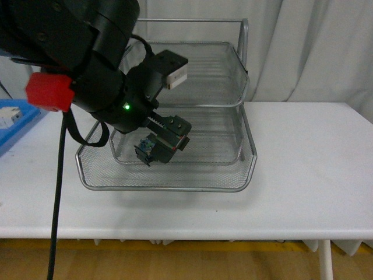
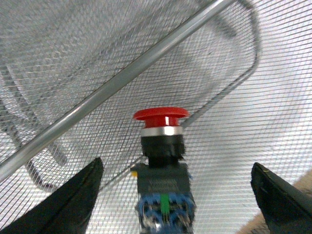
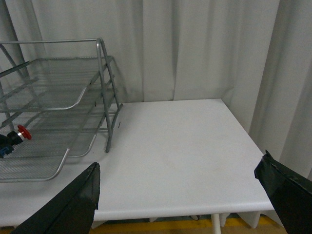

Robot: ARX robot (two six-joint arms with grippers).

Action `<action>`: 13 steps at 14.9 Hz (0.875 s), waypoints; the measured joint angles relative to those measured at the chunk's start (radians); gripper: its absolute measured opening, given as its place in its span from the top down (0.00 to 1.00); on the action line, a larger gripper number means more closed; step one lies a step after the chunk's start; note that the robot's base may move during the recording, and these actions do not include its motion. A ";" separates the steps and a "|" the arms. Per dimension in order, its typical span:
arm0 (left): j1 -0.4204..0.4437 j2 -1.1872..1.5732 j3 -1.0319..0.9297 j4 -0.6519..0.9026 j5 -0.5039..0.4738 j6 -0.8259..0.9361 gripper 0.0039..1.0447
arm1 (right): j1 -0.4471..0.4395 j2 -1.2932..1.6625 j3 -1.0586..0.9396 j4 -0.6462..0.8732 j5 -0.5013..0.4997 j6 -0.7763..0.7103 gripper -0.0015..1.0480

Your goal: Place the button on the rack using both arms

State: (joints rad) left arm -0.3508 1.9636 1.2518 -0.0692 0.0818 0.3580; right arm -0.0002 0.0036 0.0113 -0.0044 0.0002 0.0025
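Observation:
The button [image 2: 162, 161], with a red mushroom cap, black body and blue end, lies on the mesh of the lowest tier of the silver wire rack [image 2: 146, 63]. My left gripper [image 2: 176, 164] is open, its fingers [image 2: 78, 200] either side of the button and clear of it. In the front view the left gripper [image 1: 158, 147] reaches into the rack [image 1: 247, 169] over the button [image 1: 145, 150]. My right gripper [image 3: 180, 195] is open and empty in front of the white table, to the right of the rack [image 3: 103, 73]. The button's red cap [image 3: 22, 132] shows in the right wrist view too.
A flat blue tray [image 1: 14, 131] with a white block [image 1: 8, 116] sits at the table's far left. The white table [image 1: 309, 169] stretches to the right of the rack. Grey curtains hang behind. The left arm's black body fills the upper left of the front view.

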 joint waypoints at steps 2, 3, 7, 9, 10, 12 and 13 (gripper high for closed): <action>-0.004 -0.211 -0.165 0.161 0.019 -0.028 0.06 | 0.000 0.000 0.000 0.001 0.000 0.000 0.06; -0.006 -0.285 -0.184 0.183 0.022 -0.039 0.06 | 0.000 0.000 0.000 0.000 0.000 0.000 0.06; 0.105 -0.441 -0.728 1.057 -0.354 -0.329 0.60 | 0.000 0.000 0.000 0.000 0.000 0.000 0.06; 0.136 -0.581 -0.837 1.091 -0.297 -0.345 0.83 | 0.000 0.000 0.000 0.000 0.000 0.000 0.06; 0.154 -0.603 -0.910 1.073 -0.272 -0.351 0.95 | 0.000 0.000 0.000 0.000 0.000 0.000 0.06; 0.199 -0.687 -0.998 1.059 -0.243 -0.355 0.99 | 0.000 0.000 0.000 0.000 0.000 0.000 0.06; 0.214 -0.753 -1.024 1.058 -0.227 -0.355 0.99 | 0.000 0.000 0.000 0.000 0.000 0.000 0.06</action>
State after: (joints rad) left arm -0.1368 1.2102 0.2279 0.9886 -0.1455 0.0032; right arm -0.0002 0.0036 0.0113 -0.0040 -0.0002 0.0025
